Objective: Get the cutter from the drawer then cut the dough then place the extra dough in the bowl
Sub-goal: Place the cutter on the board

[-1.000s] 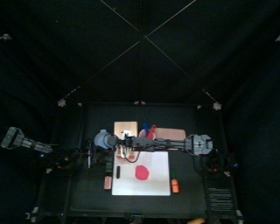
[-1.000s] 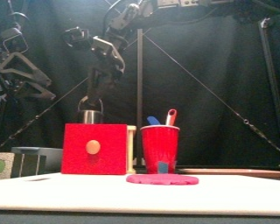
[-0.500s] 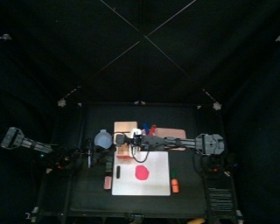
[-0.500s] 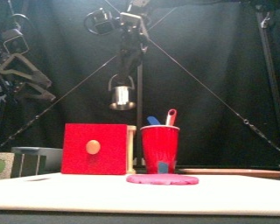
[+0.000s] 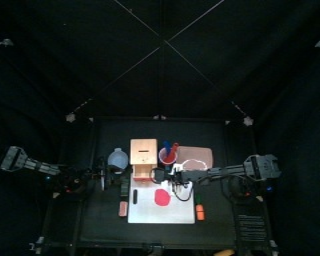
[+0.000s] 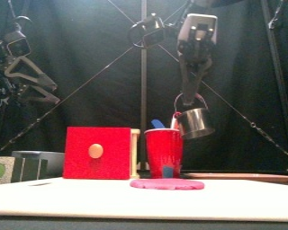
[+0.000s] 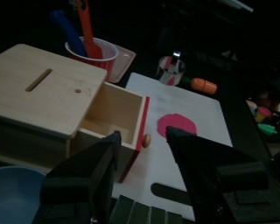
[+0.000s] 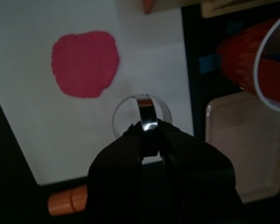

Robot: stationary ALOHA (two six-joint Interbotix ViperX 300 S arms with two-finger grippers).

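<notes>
My right gripper point(image 8: 147, 129) is shut on the wire handle of the round metal cutter point(image 6: 198, 121), which hangs in the air to the right of the red cup point(image 6: 166, 153). In the right wrist view the cutter ring point(image 8: 139, 117) hangs over the white cutting board point(image 5: 180, 207), beside the flat red dough point(image 8: 84, 63). The dough point(image 5: 160, 198) lies on the board. The pale wooden box point(image 5: 147, 155) has its red-fronted drawer point(image 7: 139, 133) pulled out. Beside the box, my left gripper point(image 7: 154, 168) is open and empty. The blue-grey bowl point(image 5: 117, 158) sits left of the box.
The red cup point(image 5: 171, 152) holds a blue and a red toy knife, and the pink tray point(image 5: 198, 156) lies to its right. An orange toy point(image 5: 200, 212) rests at the board's right edge and a pinkish one point(image 5: 123, 208) left of the board.
The right gripper has carried the cutter from over the box rightward and down, past the red cup, to above the board. The left arm has stayed put.
</notes>
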